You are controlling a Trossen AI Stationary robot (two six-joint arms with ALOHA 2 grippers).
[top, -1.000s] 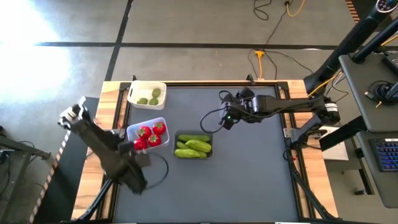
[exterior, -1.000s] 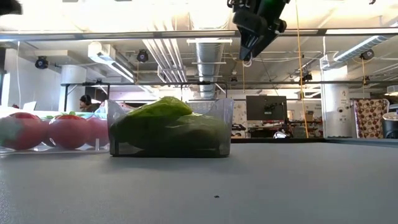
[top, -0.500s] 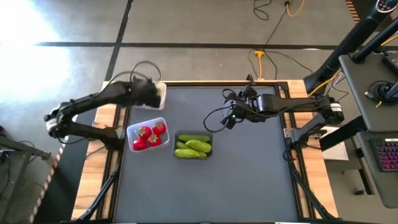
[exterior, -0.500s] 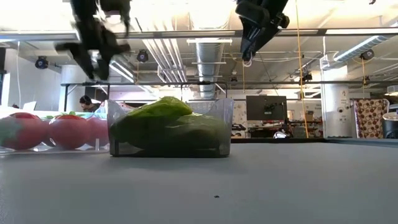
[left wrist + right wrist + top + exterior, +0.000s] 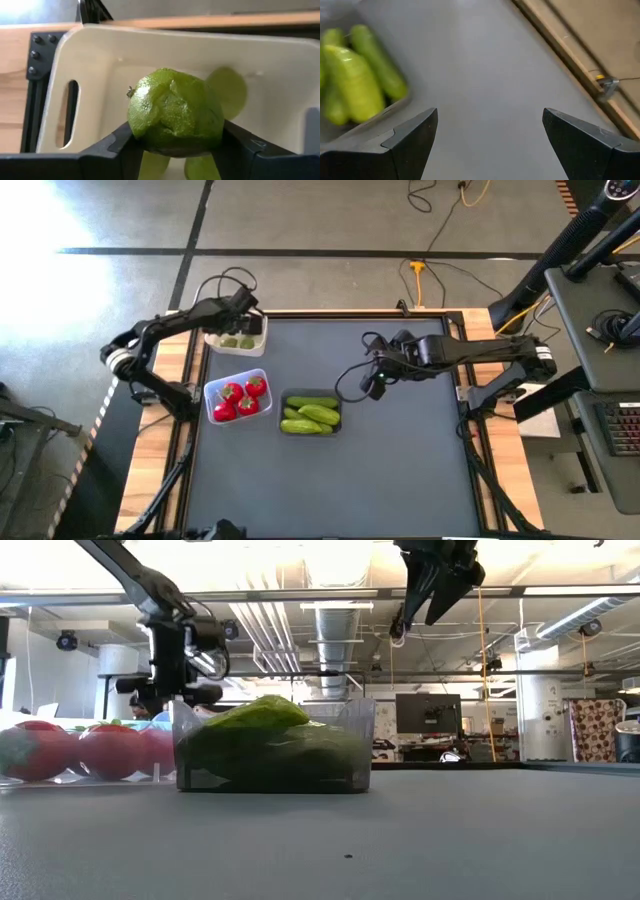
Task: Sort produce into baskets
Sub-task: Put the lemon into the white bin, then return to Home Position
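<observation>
My left gripper (image 5: 246, 322) hangs over the white basket (image 5: 214, 344) at the table's far left and is shut on a green lime (image 5: 175, 112). More limes (image 5: 228, 92) lie on the basket's floor beneath it. The clear basket (image 5: 212, 392) holds red fruits (image 5: 240, 397). The dark basket (image 5: 336, 423) holds green cucumbers (image 5: 310, 415). My right gripper (image 5: 374, 386) is open and empty, above the table to the right of the dark basket; its wrist view (image 5: 490, 145) shows the cucumbers (image 5: 355, 80) ahead. My left gripper pinches the lime between its two fingers (image 5: 115, 147), which press on its two opposite sides (image 5: 137, 134). The fingers come from above, pointing down into the white basket (image 5: 100, 65). The lime is lifted clear of the basket's floor.
Wooden side rails (image 5: 176, 330) and a dark frame edge the table. The dark mat (image 5: 400, 470) is bare to the right of and nearer than the baskets. Cables (image 5: 352, 375) hang from my right arm.
My left arm has swung from the table's near left edge to the far left and has come down over the white basket. My right gripper has drifted slightly toward the near edge and stays open.
</observation>
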